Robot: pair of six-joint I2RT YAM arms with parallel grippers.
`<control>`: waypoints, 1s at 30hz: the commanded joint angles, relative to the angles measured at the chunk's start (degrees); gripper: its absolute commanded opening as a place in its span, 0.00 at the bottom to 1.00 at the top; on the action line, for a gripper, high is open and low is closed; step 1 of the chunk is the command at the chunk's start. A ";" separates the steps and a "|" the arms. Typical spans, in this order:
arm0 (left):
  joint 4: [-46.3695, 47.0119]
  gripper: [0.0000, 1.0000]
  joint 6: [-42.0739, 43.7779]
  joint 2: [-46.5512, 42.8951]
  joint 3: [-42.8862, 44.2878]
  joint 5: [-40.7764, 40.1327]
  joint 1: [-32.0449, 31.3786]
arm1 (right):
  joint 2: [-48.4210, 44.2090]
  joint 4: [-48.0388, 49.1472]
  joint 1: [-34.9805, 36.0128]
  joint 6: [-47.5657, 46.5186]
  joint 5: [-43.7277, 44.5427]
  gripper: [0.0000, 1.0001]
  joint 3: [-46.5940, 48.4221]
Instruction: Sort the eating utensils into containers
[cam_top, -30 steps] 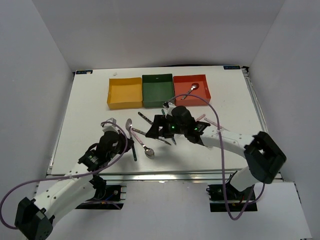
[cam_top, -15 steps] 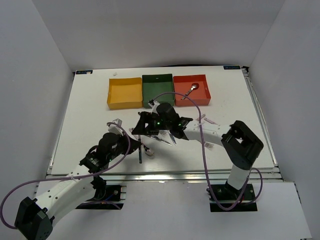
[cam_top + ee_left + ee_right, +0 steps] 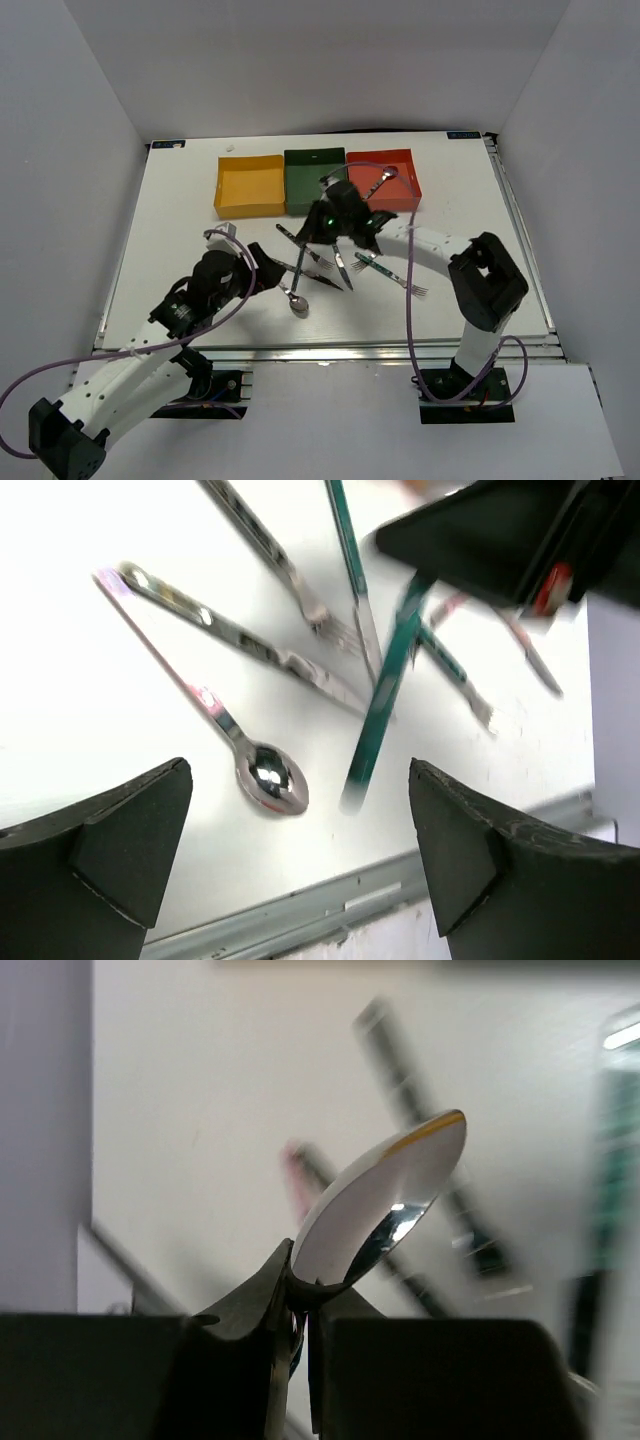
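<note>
My right gripper is shut on the neck of a teal-handled spoon, whose bowl sticks up past the jaws. From above, the right gripper hovers just in front of the dark green container, and the spoon's handle hangs down from it. My left gripper stands open beside the handle's lower end, holding nothing. The left wrist view has the left gripper wide open, with the teal spoon dangling ahead. The yellow container and the green one look empty. The red container holds a spoon.
Several utensils lie in mid-table: a pink-handled spoon, a dark patterned knife, a fork and a teal fork. The table's metal front edge runs just below my left fingers.
My left gripper has opened and let go of the teal spoon. The right gripper has shut on it and lifted it back toward the boxes.
</note>
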 commanded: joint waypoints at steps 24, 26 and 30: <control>-16.75 0.98 5.00 -1.88 11.28 -2.44 -0.29 | 27.01 -18.48 -30.57 -6.04 24.21 0.01 42.81; -17.71 0.98 5.17 -2.58 11.72 -2.61 -0.29 | 27.18 -19.70 -31.01 -6.74 22.46 0.40 43.86; -20.17 0.98 5.70 -3.46 13.74 -4.28 -0.29 | 24.91 -22.17 -30.92 -7.63 21.66 0.69 45.10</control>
